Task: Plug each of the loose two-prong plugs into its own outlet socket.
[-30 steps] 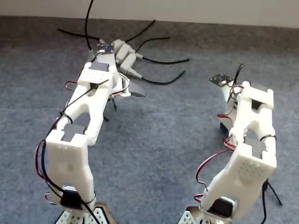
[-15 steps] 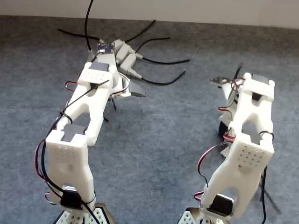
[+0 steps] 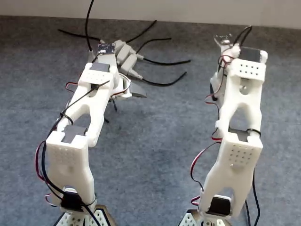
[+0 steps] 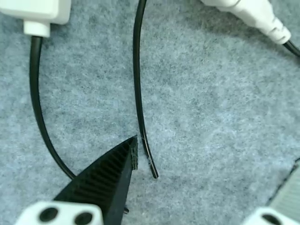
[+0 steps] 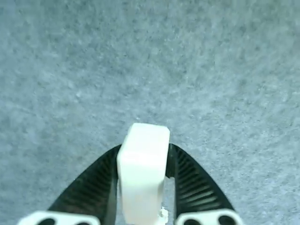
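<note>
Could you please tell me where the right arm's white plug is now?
In the right wrist view, the white plug sits clamped between the jaws of the right gripper, over grey carpet.

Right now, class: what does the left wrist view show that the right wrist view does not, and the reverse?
Left wrist view, not the right: black cables and two white connectors lying on the carpet, with the open left gripper holding nothing.

Right wrist view, not the left: the right gripper shut on a white plug above bare carpet.

Both: grey carpet and black ribbed fingers.
</note>
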### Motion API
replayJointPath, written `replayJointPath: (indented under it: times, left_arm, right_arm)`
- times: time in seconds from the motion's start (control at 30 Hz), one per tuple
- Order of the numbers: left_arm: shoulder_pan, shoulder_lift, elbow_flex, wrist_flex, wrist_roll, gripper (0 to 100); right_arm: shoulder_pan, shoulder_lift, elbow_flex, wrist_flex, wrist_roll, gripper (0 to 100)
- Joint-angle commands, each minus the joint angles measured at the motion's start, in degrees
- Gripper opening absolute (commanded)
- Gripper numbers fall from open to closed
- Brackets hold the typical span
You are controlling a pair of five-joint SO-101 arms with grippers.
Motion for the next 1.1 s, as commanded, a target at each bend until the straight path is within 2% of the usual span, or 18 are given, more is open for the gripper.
replayJointPath:
  times: [0.0, 0.17, 0.33, 0.5, 0.57, 0.63, 0.83, 0.9, 1.07]
  left_arm:
    - [0.8, -0.9, -0.4, -0.6, 0.1, 46]
    - [0.7, -0.8, -0.5, -0.6, 0.3, 46]
    - [0.7, -0.8, -0.6, -0.6, 0.4, 46]
    - [-2.1, -1.1, -0.7, -2.2, 1.0, 46]
    - [-3.7, -1.2, -0.7, -2.6, 4.4, 46]
    - [-5.7, -1.2, -0.7, -2.9, 7.8, 46]
    - [-8.1, -1.2, -0.7, -4.5, 10.5, 46]
    - [-8.1, -1.2, -0.7, -4.5, 10.5, 46]
    - [-8.1, -1.2, -0.7, -4.5, 10.5, 46]
  right_arm:
    - [-3.2, -1.9, -3.0, 2.2, -13.1, 3.8]
    - [-6.8, -2.0, -1.6, 2.2, -34.7, 3.8]
    - [-13.1, -2.0, 10.0, 2.3, -48.3, 3.8]
    - [-23.3, -1.7, 18.6, 2.0, -62.7, 4.0]
    - [-26.6, -1.7, 16.8, 1.1, -64.1, 4.3]
    - [-28.7, -1.9, 12.9, 0.8, -62.5, 8.8]
    - [-33.4, -1.5, 2.5, 0.5, -61.8, 37.4]
    - [-34.6, -1.8, 0.4, 0.7, -61.5, 40.8]
    - [-33.8, -1.9, -4.0, 2.2, -61.1, 41.1]
